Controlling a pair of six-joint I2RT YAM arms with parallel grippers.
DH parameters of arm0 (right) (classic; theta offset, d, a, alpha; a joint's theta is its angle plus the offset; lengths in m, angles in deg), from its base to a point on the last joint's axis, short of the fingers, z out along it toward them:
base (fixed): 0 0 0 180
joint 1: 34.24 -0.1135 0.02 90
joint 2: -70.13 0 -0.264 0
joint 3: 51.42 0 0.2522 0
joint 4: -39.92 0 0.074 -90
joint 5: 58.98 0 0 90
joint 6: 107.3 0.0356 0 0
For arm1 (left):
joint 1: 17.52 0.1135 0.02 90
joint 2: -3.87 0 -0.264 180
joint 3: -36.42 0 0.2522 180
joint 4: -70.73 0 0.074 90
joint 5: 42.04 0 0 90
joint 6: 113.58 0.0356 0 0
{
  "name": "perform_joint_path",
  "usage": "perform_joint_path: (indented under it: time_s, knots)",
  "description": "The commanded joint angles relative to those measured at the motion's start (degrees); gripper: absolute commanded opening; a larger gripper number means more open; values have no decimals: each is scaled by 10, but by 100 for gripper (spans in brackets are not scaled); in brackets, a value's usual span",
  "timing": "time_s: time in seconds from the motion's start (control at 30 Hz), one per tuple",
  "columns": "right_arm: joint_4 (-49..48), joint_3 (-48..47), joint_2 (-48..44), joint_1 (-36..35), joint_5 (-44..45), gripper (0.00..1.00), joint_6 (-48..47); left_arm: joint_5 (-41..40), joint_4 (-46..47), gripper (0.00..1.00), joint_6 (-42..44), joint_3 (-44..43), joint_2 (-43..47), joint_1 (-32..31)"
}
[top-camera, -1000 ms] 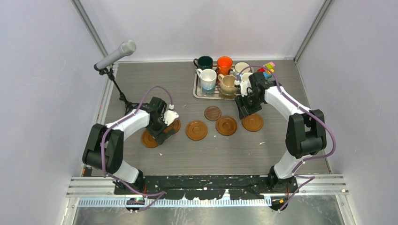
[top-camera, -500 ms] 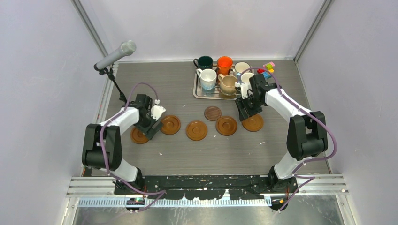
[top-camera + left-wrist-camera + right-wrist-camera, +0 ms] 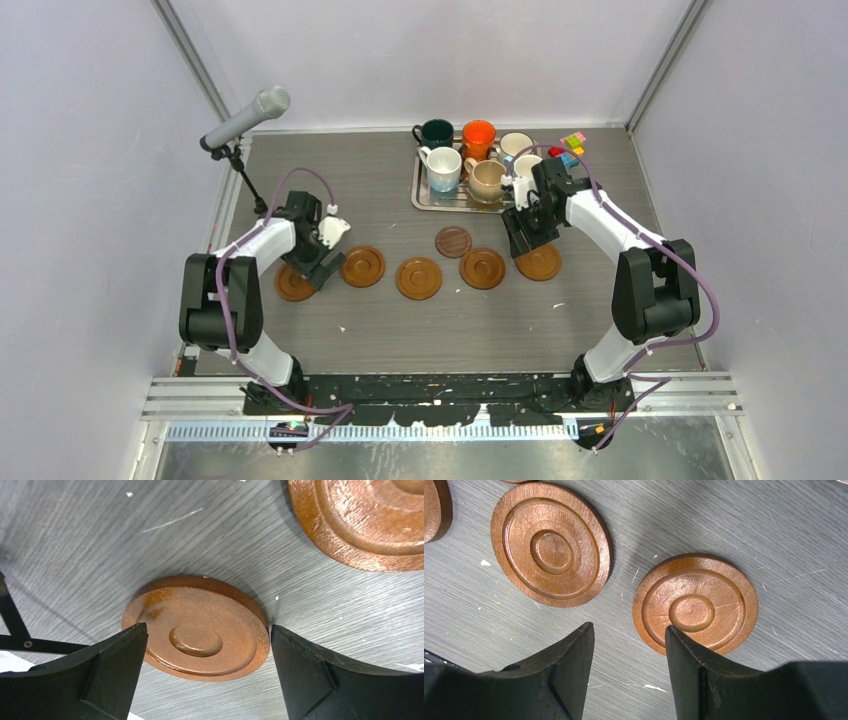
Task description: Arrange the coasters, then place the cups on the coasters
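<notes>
The overhead view is lit brightly and evenly from above, and only short, soft shadows are thrown on the table [image 3: 420, 330] beneath the arms. No glare is seen there, and straight edges are kept straight to the corners. In the left wrist view the near coaster [image 3: 196, 627] is rendered sharply, a grainy sheen is caught on the far coaster [image 3: 365, 520], and the left fingers [image 3: 90, 680] are slightly soft. In the right wrist view narrow shadows are cast along the coasters' [image 3: 695, 604] upper right rims, and the right fingers [image 3: 704, 680] are left nearly black.
</notes>
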Motion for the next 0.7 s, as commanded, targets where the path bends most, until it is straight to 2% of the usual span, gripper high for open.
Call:
perform_joint_path:
  time_s: [0.0, 0.23, 0.4, 0.67]
  knots:
    - [-12, 3, -30, -3, -1, 59, 4, 48, -32, 97, -7, -46, 31, 6]
    - [-11, -9, -23, -3, -21, 61, 8, 150, -97, 100, -47, -112, 60, -10]
    - [-7, -12, -20, -3, -39, 62, 13, 212, -86, 98, -85, -173, -4, -42]
    - [9, -31, -12, -2, -47, 63, 8, 215, -57, 92, -85, -212, -112, -95]
